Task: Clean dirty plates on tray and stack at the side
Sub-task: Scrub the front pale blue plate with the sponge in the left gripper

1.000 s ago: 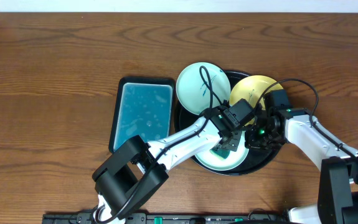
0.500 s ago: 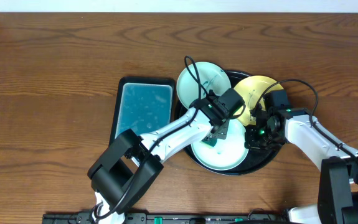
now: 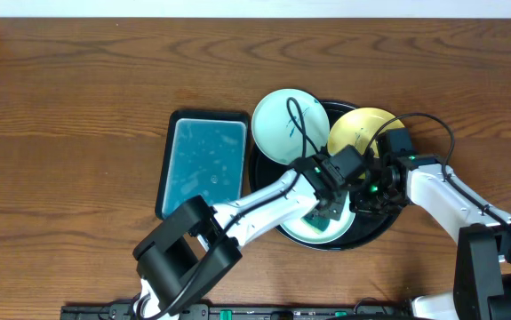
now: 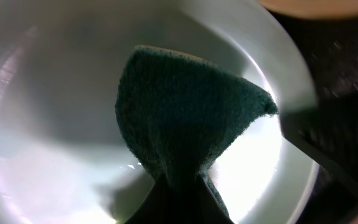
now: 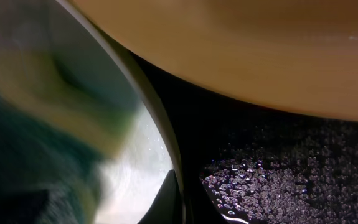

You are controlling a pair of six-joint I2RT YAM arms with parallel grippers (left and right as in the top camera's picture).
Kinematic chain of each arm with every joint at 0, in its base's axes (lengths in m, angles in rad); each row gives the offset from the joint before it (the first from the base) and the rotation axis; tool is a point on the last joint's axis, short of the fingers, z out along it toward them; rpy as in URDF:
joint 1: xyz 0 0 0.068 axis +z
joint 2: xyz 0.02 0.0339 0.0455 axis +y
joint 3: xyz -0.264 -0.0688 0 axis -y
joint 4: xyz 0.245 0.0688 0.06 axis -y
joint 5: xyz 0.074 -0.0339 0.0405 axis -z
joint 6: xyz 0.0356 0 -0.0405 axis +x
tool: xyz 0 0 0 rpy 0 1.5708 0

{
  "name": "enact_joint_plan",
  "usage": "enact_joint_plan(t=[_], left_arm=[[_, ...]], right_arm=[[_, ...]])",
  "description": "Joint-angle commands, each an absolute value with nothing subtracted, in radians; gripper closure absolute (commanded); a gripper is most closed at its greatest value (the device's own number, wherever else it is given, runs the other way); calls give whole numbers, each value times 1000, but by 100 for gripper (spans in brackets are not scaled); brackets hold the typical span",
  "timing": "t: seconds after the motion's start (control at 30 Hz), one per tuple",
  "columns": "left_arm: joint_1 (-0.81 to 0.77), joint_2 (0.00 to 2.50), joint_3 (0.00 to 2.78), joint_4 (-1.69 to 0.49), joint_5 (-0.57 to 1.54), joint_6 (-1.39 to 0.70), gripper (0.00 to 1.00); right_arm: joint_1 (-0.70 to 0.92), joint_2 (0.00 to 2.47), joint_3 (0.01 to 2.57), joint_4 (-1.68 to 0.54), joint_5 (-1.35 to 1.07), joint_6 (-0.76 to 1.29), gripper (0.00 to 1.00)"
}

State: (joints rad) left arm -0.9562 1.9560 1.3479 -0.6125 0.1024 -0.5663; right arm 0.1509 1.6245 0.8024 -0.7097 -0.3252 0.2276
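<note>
The round black tray (image 3: 381,229) holds a pale mint plate (image 3: 301,231) at its front. My left gripper (image 3: 326,212) is shut on a dark green sponge (image 4: 185,124), which presses on that plate's inside (image 4: 54,93). My right gripper (image 3: 363,197) is shut on the same plate's right rim (image 5: 150,121), one finger (image 5: 166,199) on the inner side. A yellow plate (image 3: 362,129) leans at the tray's back right and shows above it in the right wrist view (image 5: 259,50). Another pale plate (image 3: 283,124) overlaps the tray's back-left rim.
A rectangular black-rimmed teal basin (image 3: 203,163) with water lies left of the tray. The tray's floor (image 5: 278,168) is wet with droplets. Bare wooden table (image 3: 68,107) surrounds everything. A black cable (image 3: 295,120) loops over the back-left plate.
The left gripper swept the sponge toward the plate's back left half a second ago and has come back to the plate's right side. The right gripper kept its hold.
</note>
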Motion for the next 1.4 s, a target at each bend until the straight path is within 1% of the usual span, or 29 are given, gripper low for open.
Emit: enact_joint_plan(t=[0.0,0.1,0.33,0.4,0.53,0.77,0.87,1.0,1.07,1.37], left_arm=[[-961,1964,1338,-612,103,-582,93],[-959,1964,1338,-612,36,-583,92],[-958,1991,1309,-612,-213,-691,92],[-952,2009,1305,-613,-239,-693,93],[-922,2010,1306,-624,-241,-691,93],[-859,1942,1306,-658,-240,-682,92],[-854,1903,1306,-661,-191,-682,93],[-871,1899,1305,-630,-19,-683,92],[-884,1906,1305,-614,19,-683,93],[-954,1942,1305,-580,26,-682,92]], right_arm=[[165,1633,791,-718,-303,230,99],[165,1633,791,-718,-303,231,99],[165,1633,791,-720,-303,231,99],[165,1633,791,-721,-303,231,99],[165,1633,791,-726,-303,231,99],[165,1633,791,-725,-303,230,99],[165,1633,791,-725,-303,230,99],[165,1633,791,-725,-303,231,99],[165,1633,791,-725,-303,231,99],[165,1633,791,-725,-303,231,99]])
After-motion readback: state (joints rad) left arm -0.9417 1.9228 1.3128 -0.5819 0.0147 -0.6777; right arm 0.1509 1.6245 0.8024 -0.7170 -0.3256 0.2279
